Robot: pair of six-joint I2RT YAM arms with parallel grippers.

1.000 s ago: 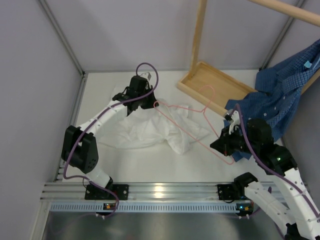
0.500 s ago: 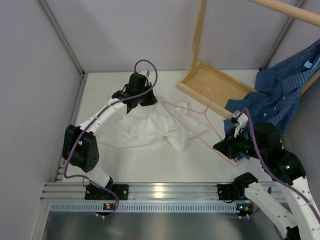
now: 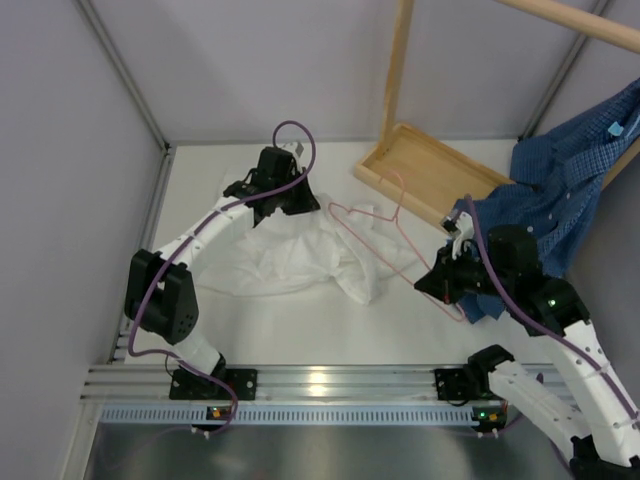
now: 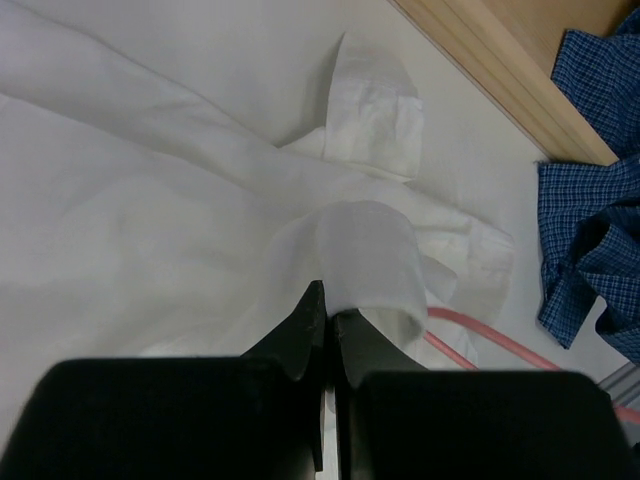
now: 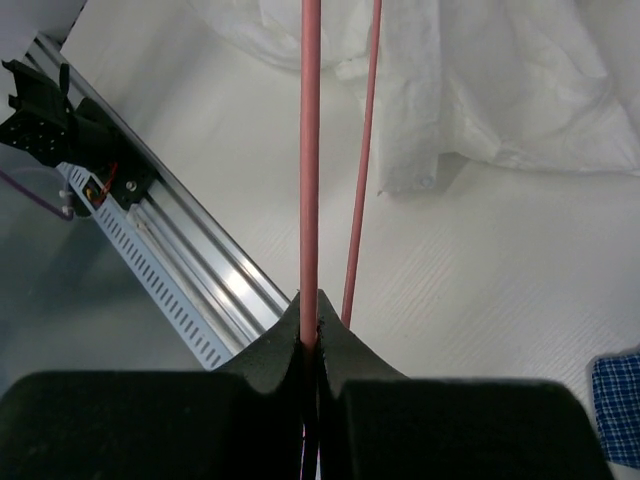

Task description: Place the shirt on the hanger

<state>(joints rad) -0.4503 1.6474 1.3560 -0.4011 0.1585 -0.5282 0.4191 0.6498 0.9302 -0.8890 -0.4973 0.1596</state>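
The white shirt lies crumpled on the table's middle left. My left gripper is at its far edge, shut on a fold of the fabric; the left wrist view shows its tips pinching the shirt. The pink wire hanger is tilted, its far corner over the shirt and its hook toward the wooden tray. My right gripper is shut on the hanger's wire, tips closed around it. The shirt also shows in the right wrist view. The hanger shows in the left wrist view.
A blue checked shirt hangs at the right, close behind my right arm. A wooden tray base with an upright post stands at the back. A metal rail runs along the near edge.
My right gripper swung out to the right with the hanger, then came back left. The hanger's far corner shifted right over the shirt and its hook turned left. The left gripper barely moved.
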